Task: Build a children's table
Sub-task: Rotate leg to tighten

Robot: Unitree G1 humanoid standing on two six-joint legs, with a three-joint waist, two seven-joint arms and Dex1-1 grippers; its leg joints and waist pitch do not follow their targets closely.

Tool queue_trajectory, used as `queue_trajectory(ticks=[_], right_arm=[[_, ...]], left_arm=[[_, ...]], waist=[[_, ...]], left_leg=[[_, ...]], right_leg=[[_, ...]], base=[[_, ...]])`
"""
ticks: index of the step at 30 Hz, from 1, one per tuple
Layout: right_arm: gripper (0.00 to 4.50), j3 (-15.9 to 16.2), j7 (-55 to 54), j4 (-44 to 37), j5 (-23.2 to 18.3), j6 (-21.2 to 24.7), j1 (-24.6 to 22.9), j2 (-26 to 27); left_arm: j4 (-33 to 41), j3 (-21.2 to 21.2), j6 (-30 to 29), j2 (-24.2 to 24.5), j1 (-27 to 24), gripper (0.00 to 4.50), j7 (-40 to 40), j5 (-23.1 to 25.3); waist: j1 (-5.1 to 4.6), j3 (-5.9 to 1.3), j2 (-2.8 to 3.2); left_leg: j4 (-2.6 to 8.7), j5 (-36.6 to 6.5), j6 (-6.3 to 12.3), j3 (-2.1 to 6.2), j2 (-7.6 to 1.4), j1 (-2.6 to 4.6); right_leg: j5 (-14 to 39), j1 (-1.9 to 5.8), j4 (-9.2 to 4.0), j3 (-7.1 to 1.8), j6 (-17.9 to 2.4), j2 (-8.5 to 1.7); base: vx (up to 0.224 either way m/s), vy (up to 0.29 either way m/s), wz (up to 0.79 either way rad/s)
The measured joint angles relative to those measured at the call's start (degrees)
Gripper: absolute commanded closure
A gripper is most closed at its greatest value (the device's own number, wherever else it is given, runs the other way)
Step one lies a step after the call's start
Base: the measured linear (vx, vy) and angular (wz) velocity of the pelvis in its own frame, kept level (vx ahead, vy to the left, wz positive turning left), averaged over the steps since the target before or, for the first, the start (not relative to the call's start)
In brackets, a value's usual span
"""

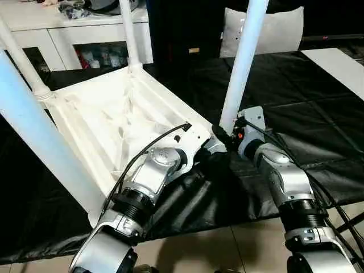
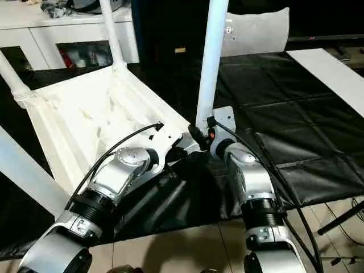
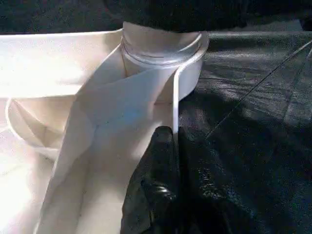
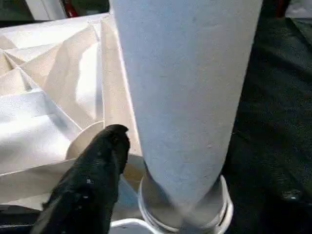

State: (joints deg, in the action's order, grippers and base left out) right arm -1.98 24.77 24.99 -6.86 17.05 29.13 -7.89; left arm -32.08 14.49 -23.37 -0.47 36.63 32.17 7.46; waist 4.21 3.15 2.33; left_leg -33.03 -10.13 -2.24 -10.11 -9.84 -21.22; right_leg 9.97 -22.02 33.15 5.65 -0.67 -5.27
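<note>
1. The children's table (image 1: 108, 122) lies upside down on a black sheet (image 1: 307, 108) spread over a table top, its ribbed underside facing up and its legs standing in the corner sockets.
2. One white leg (image 1: 243, 62) rises from the near right corner socket, between the two grippers; another leg (image 1: 128, 31) stands at the far corner, a third (image 1: 20, 60) at the far left, and a fourth (image 1: 40, 142) runs large across the near left of the head views.
3. The left gripper (image 3: 168, 146) has its black fingers closed on the table's rim wall, just beside the near right socket (image 3: 161, 48).
4. The right gripper (image 1: 223, 136) sits at the foot of the near right leg; one black finger (image 4: 92, 180) shows beside the leg, apart from it, near the socket collar. The claw is partly spread.
5. A white cabinet (image 1: 74, 28) stands at the far left with small items in its compartments, and a pale cushion-like thing (image 1: 284, 31) is propped behind the near right leg — no writing or brand mark can be read on anything
</note>
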Motion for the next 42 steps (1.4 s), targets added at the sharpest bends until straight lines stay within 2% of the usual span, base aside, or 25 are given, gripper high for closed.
queue_trajectory(ticks=[5, 7, 9, 10, 13, 16, 20, 25, 32, 35, 37, 42], right_arm=[[0.72, 0.4, 11.2, -1.3, -2.4, -1.9, -3.0, -6.6], [0.46, 0.5, 15.1, -1.3, -2.8, -2.1, -4.6, -8.2], [0.39, 0.6, 18.3, -1.2, -3.6, -2.2, -5.1, -9.8], [0.17, 0.5, 20.7, -1.2, -4.3, -2.7, -5.1, -11.8], [0.02, -0.3, 24.0, -1.3, -4.8, -4.1, -4.9, -15.3], [0.02, 0.3, 28.8, -1.4, -5.2, -4.7, -5.1, -17.9], [0.02, 0.7, 40.2, -2.5, -7.3, -3.9, -6.6, -24.3], [0.02, 3.2, 45.0, -3.7, -7.1, -7.9, -6.7, -24.8], [0.75, 5.8, 51.3, -4.7, -8.5, -9.0, -6.7, -24.8], [0.82, 6.8, 52.5, -4.7, -8.6, -9.0, -6.7, -24.5], [1.15, 7.4, 53.3, -4.6, -8.6, -9.0, -6.7, -23.6], [1.6, 9.4, 54.4, -4.1, -8.6, -9.1, -6.6, -21.5]], left_arm=[[0.1, 3.3, 5.5, 4.3, -0.3, 4.5, 4.5, 0.3], [0.0, 3.2, 7.2, 6.0, -0.3, 4.5, 5.7, 0.3], [0.0, 3.2, 8.9, 7.4, -0.3, 4.5, 7.9, 0.2], [0.1, 3.4, 10.4, 8.6, -0.3, 4.5, 10.0, 0.1], [0.1, 3.5, 12.8, 11.2, -0.6, 4.5, 13.4, 0.1], [0.0, 4.7, 15.6, 13.9, -0.6, 4.5, 17.4, -0.1], [0.8, 6.7, 20.5, 19.5, -1.1, 4.5, 27.5, -1.5], [1.6, 8.0, 22.7, 21.2, -1.1, 4.5, 32.9, -1.5], [3.5, 10.4, 24.8, 23.0, -1.4, 4.5, 40.0, -2.6], [3.8, 10.9, 25.2, 23.0, -1.4, 4.5, 41.7, -2.8], [4.1, 11.1, 25.2, 23.0, -1.4, 4.5, 42.5, -2.7], [4.3, 11.6, 25.2, 22.9, -1.4, 4.5, 43.0, -2.7]], waist=[[0.71, 0.03, -0.03], [0.67, 0.04, -0.02], [0.79, 0.03, 0.02], [1.01, 0.01, 0.04], [1.17, 0.01, 0.03], [1.32, 0.01, 0.03], [2.36, 0.01, 0.03], [3.61, 0.01, 0.04], [4.89, 0.0, 0.04], [5.25, 0.0, 0.03], [5.31, 0.0, 0.03], [5.37, 0.0, 0.03]], left_leg=[[0.02, 0.0, 0.0, -0.04, -0.01, -0.09], [0.05, 0.0, -0.01, -0.06, -0.02, -0.27], [0.0, 0.0, 0.01, -0.07, -0.03, -0.74], [-0.05, 0.2, 0.31, -0.07, -0.03, -0.99], [-0.13, 0.2, 0.35, -0.08, -0.05, -1.0], [-0.17, 0.2, 0.35, -0.09, -0.06, -1.0], [-0.19, 0.2, 0.35, -0.12, -0.09, -0.95], [-0.39, 0.2, 0.3, -0.17, -0.09, -0.94], [-0.55, 0.0, 0.11, -0.2, -0.09, -0.95], [-0.61, 0.0, 0.11, -0.2, -0.1, -0.93], [-0.69, 0.0, 0.1, -0.21, -0.1, -0.91], [-0.78, 0.0, 0.08, -0.21, -0.12, -0.88]], right_leg=[[0.0, -0.05, -0.05, -0.02, 0.1, 0.0], [-0.1, -0.27, -0.03, -0.02, -0.1, 0.0], [-0.1, -0.7, 0.05, -0.01, -0.2, 0.0], [-0.1, -0.94, 0.09, -0.01, -0.2, 0.0], [-0.1, -0.93, 0.11, 0.0, -0.2, 0.0], [-0.1, -0.91, 0.11, 0.0, -0.2, 0.0], [-0.1, -0.86, 0.14, 0.0, -0.2, 0.0], [-0.1, -0.84, 0.28, -0.04, -0.2, -0.05], [-0.1, -0.8, 0.39, -0.06, -0.3, -0.08], [-0.1, -0.8, 0.5, -0.08, -0.3, -0.1], [-0.1, -0.83, 0.67, -0.11, -0.3, -0.11], [-0.1, -0.86, 0.87, -0.13, -0.2, -0.12]], base=[[0.0, 0.0, 0.0], [0.0, 0.0, 0.0], [0.0, 0.0, 0.0], [0.0, 0.0, 0.0], [0.0, 0.0, 0.0], [0.0, 0.0, 0.0], [0.0, 0.0, 0.0], [0.0, 0.0, 0.0], [0.0, 0.0, 0.0], [0.0, 0.0, 0.0], [0.0, 0.0, 0.0], [0.0, 0.0, 0.0]])
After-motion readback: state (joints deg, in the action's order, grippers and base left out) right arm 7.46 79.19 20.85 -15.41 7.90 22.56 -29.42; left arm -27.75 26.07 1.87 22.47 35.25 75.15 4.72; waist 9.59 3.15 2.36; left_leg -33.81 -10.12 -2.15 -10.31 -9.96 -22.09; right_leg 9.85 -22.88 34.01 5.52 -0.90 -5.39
